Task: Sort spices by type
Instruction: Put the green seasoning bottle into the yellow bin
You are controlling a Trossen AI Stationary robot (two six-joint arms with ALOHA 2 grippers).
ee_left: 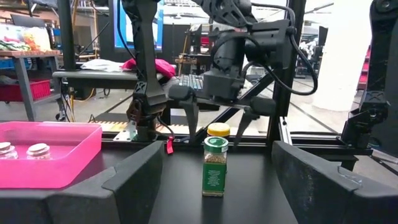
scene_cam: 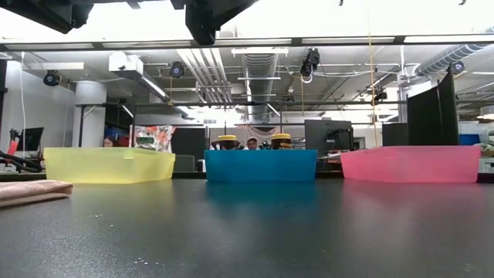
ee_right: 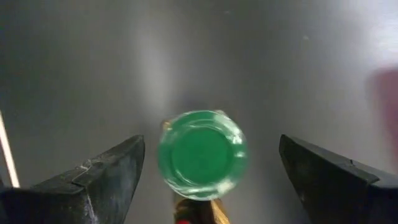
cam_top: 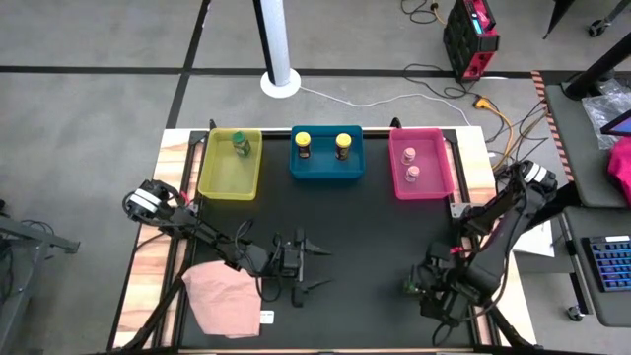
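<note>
In blue bin [cam_top: 326,171], two yellow-lidded jars [cam_top: 322,146]

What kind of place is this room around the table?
Probably a robotics lab or workshop: exposed ducts run along the ceiling, monitors stand behind the bins, and cables lie on the grey floor near a keyboard.

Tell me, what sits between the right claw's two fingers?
A green-lidded spice jar stands untouched between the open right gripper's fingers, per the right wrist view.

Black jointed arms [cam_top: 212,237], looping cables
</note>
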